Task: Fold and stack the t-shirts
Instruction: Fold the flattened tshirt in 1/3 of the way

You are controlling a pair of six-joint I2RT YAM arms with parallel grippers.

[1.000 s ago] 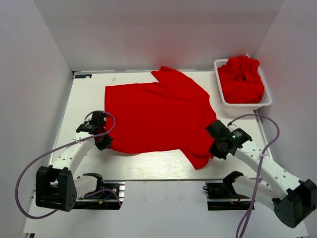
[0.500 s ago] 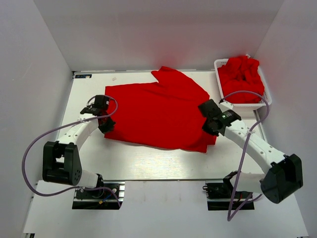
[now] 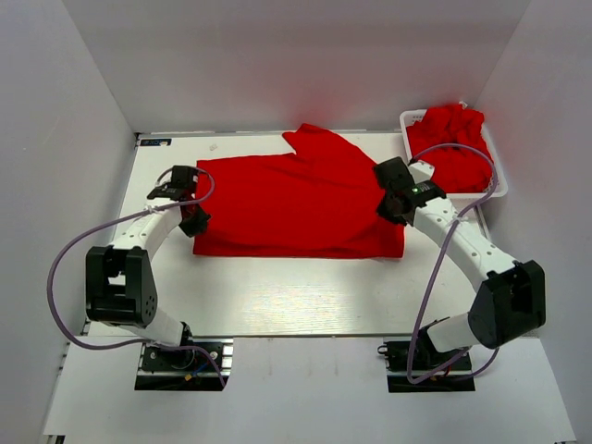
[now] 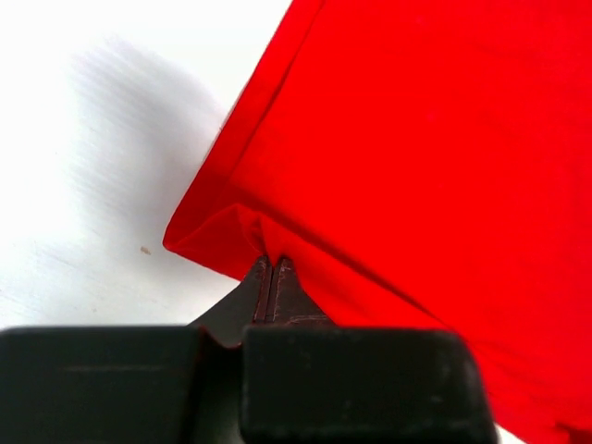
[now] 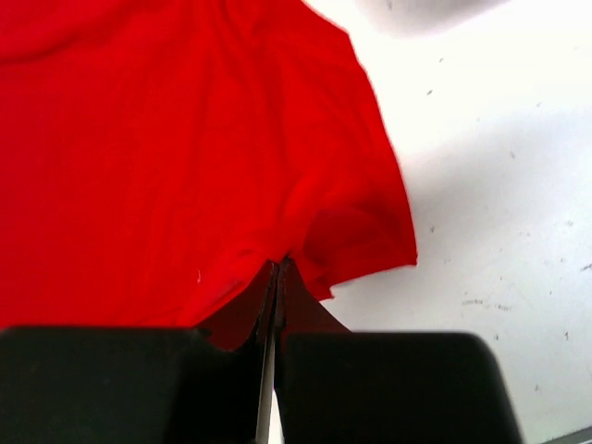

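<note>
Plain red t-shirt [image 3: 296, 208] folded over w/ straight near edge

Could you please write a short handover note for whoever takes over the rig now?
The left gripper is shut on the left edge of the spread t-shirt; the right gripper is shut on its right edge. It lies mid-table, apparently folded once, near edge straight. Other crumpled t-shirts fill the white basket at the far right. Left to do: release, finish this fold, fold the others, stack. No stack yet.
</note>
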